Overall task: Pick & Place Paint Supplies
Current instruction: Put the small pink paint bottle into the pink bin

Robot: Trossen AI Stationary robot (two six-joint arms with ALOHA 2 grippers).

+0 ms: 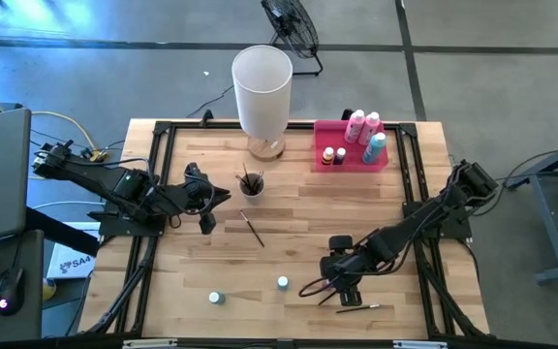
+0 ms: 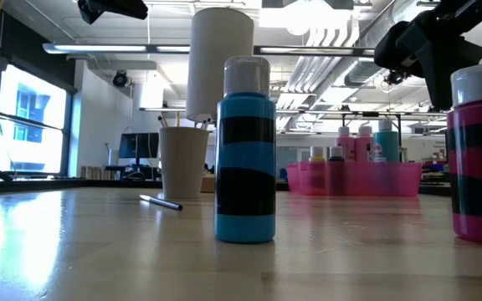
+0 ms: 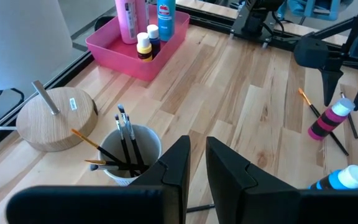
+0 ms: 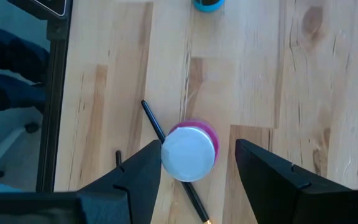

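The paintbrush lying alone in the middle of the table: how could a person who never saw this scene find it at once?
Start at the tall white cylinder at the table's far edge, then find the small cup of brushes just in front of it. Slightly nearer the front edge than that cup, a thin dark paintbrush lies flat and slanted on the bare wood. Unlike the brushes standing in the cup, it lies loose.

From my low view the pink bottle point(image 2: 479, 159) is cut off by the frame edge. Overhead, the right tool point(image 1: 345, 284) covers it completely. Another brush point(image 4: 173, 165) runs under that bottle's cap. Labels on the tray point(image 1: 349, 161) bottles are too small to read.
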